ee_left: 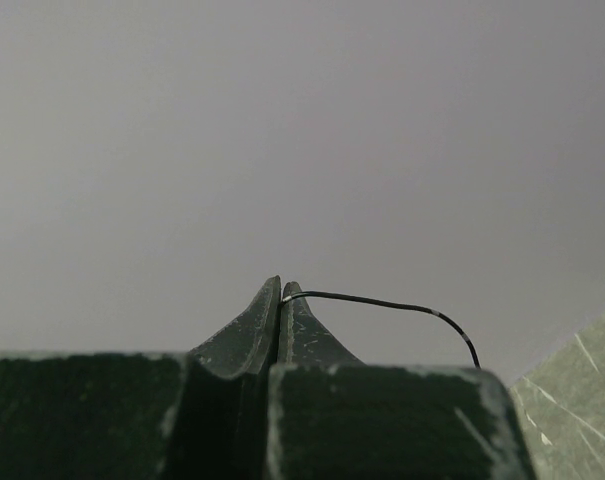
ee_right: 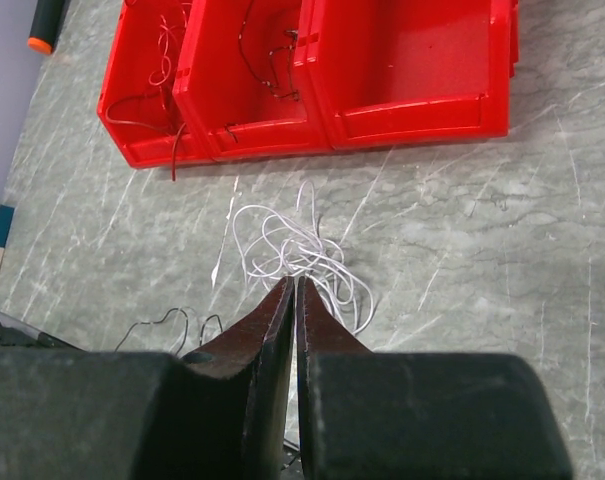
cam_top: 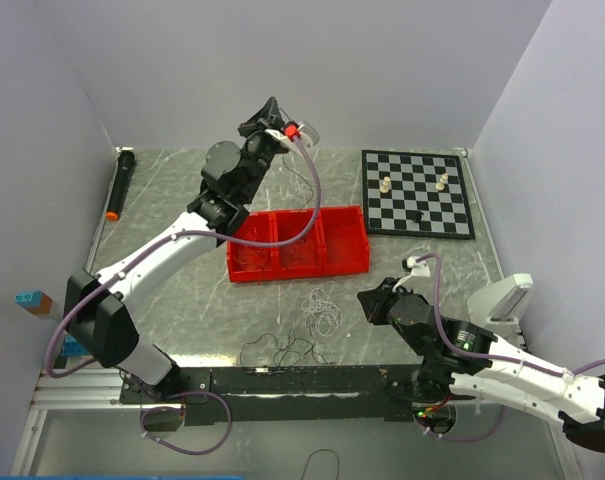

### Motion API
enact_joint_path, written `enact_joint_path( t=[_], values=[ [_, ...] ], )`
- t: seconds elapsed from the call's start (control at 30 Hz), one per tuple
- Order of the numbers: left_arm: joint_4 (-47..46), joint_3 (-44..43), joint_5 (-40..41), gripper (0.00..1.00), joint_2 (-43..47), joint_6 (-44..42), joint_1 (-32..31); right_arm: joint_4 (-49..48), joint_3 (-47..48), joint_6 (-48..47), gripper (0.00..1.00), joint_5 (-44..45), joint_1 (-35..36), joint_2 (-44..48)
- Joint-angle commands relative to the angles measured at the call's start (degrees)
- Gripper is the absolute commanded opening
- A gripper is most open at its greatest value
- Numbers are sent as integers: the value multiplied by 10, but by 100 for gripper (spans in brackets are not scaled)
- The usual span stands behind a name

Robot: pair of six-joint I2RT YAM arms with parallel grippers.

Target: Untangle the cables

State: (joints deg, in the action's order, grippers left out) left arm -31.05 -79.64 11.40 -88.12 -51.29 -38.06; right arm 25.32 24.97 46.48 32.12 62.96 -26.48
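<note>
My left gripper (cam_top: 272, 108) is raised high over the back of the table, shut on a thin black cable (ee_left: 382, 302) that leaves the fingertips (ee_left: 282, 287) to the right and droops down. A loose tangle of white cables (cam_top: 325, 312) lies on the table in front of the red bin. Black cables (cam_top: 282, 350) sprawl near the front edge. My right gripper (cam_top: 365, 300) hovers just right of the white tangle (ee_right: 292, 250). Its jaws (ee_right: 294, 283) stand shut to a hair's gap, with nothing seen between them.
A red three-compartment bin (cam_top: 347, 262) sits mid-table, with thin wires in its left and middle compartments (ee_right: 162, 60). A chessboard (cam_top: 418, 215) with a few pieces lies at the back right. A black marker with an orange tip (cam_top: 120, 185) lies along the left edge.
</note>
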Motion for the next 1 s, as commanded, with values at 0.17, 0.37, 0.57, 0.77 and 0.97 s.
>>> enact_joint_path(
  t=[0.17, 0.37, 0.57, 0.77, 0.97],
  values=[
    [134, 66, 13, 1, -14, 46, -7, -6, -3, 14, 11, 16, -4, -5],
    [190, 49, 1, 2, -94, 75, -7, -3, 0, 16, 11, 28, -6, -3],
    [230, 33, -18, 1, -159, 71, -6, -2, 11, 15, 11, 30, -10, -12],
    [248, 62, -69, 1, -166, 86, -4, -25, 7, 7, 11, 11, -27, -25],
    [374, 1, -158, 6, -190, 147, -3, -93, -1, -24, 22, -60, -97, -72]
  ],
)
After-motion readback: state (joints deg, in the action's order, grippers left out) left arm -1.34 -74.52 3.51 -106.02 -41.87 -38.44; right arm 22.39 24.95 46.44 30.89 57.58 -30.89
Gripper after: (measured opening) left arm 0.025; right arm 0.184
